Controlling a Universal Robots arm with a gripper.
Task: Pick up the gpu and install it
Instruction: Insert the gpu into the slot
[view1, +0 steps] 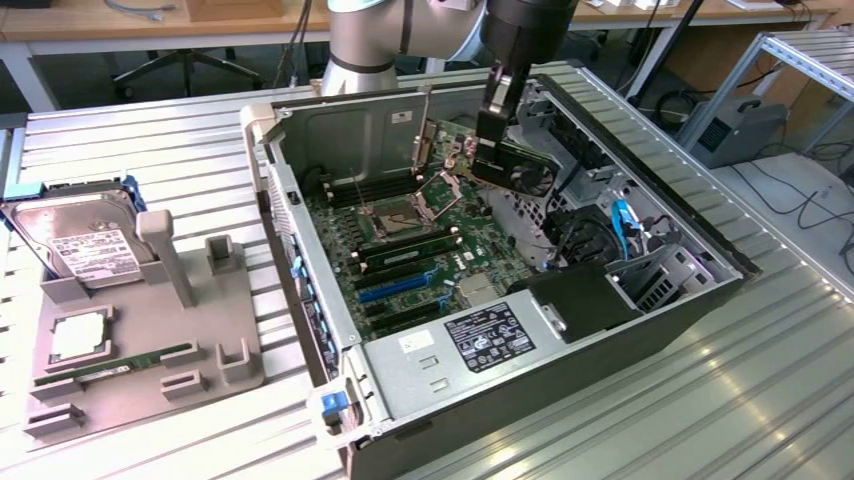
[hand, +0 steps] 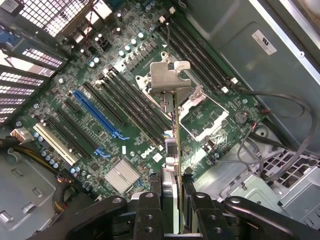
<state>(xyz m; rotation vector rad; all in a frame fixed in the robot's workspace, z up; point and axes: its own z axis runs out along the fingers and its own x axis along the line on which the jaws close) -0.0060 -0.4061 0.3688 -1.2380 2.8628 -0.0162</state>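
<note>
**Gripper state.** The gripper (view1: 497, 135) holds the gpu (view1: 523, 172) by its upper edge. In the wrist view, we see two fingers (hand: 150, 215) part-way closed, clamping the card edge-on between them. The silver end bracket (hand: 170, 80) points away from the camera.

**Contents, from the exterior view's left to right.**

1. The grey fixture tray (view1: 147, 330) carries three parts:
   - one hard drive (view1: 80, 245) with a white label, standing tilted at the far end;
   - one square processor chip (view1: 80, 335), lying flat;
   - one RAM stick (view1: 114, 370), standing on its long edge at the near end.
2. The open computer case (view1: 340, 130) lies on its side. It contains one green motherboard (view1: 461, 255), which carries one open processor socket (view1: 400, 210) and one long blue slot (view1: 394, 288). At the near end we count one power supply (view1: 487, 340) with a black label.
3. The gpu hangs inside the case above the motherboard, just to the exterior view's right of the processor socket. It is not seated in any slot.
4. Blue cables (view1: 621, 225) lie further right, inside the case.
</note>
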